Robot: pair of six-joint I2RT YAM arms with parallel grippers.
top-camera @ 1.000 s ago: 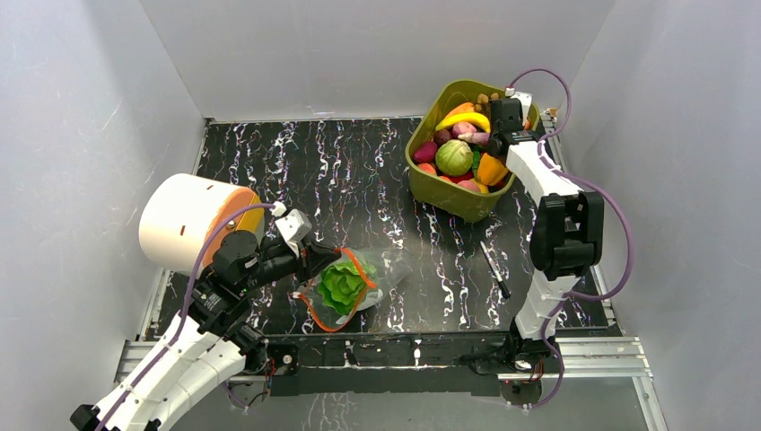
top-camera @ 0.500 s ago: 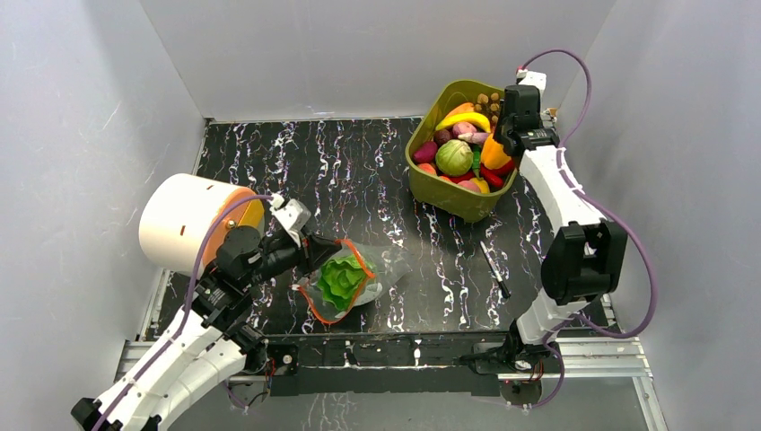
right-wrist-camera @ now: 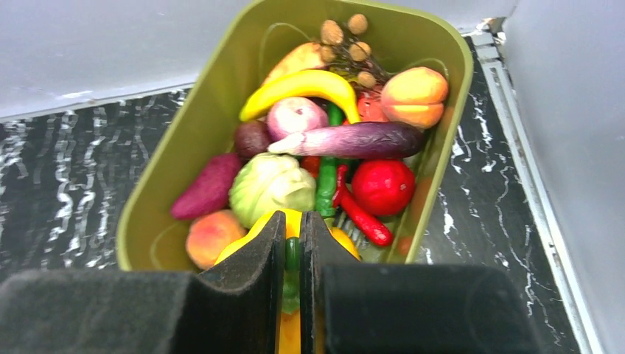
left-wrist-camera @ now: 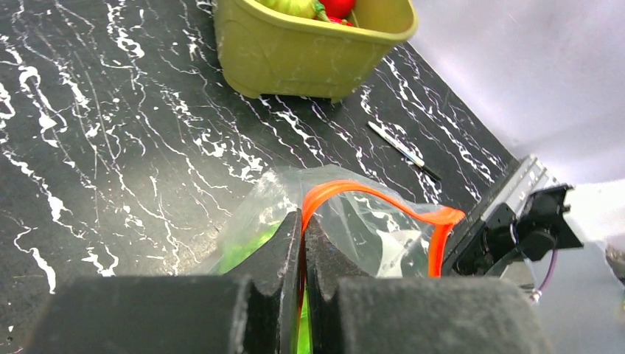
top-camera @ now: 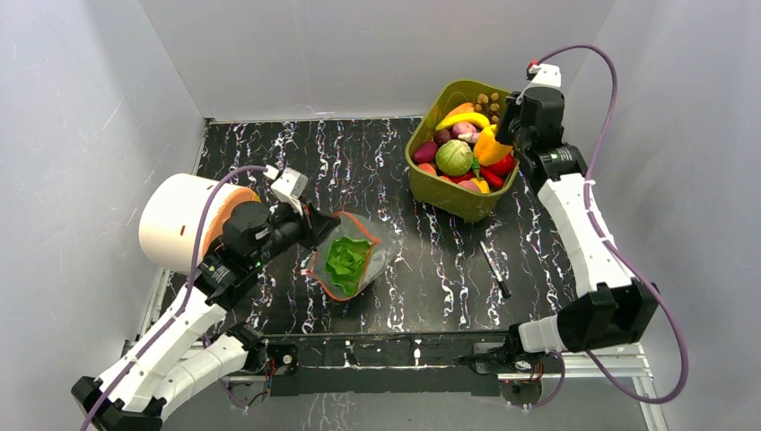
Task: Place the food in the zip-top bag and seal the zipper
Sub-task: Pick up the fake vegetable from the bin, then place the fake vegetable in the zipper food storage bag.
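The clear zip-top bag (top-camera: pixel 359 260) sits at the table's near left with a green lettuce (top-camera: pixel 344 258) inside; its orange-red zipper strip (left-wrist-camera: pixel 383 199) arcs open. My left gripper (top-camera: pixel 310 235) is shut on the bag's orange rim (left-wrist-camera: pixel 304 221) and holds the mouth up. My right gripper (top-camera: pixel 504 136) is shut on the green stem of a yellow-orange pepper (top-camera: pixel 490 145), lifted over the olive tub; the stem shows between the fingers in the right wrist view (right-wrist-camera: pixel 292 254). A purple eggplant (right-wrist-camera: pixel 354 140) lies in the tub.
The olive-green tub (top-camera: pixel 432 190) at the back right holds several toy foods: banana, cabbage, tomato, peaches. A black pen (top-camera: pixel 494 269) lies on the table in front of the tub. A white and orange cylinder (top-camera: pixel 184 220) stands at the left edge.
My right gripper rose out of the tub with the pepper in it. My left gripper lifted and moved the bag's mouth back.
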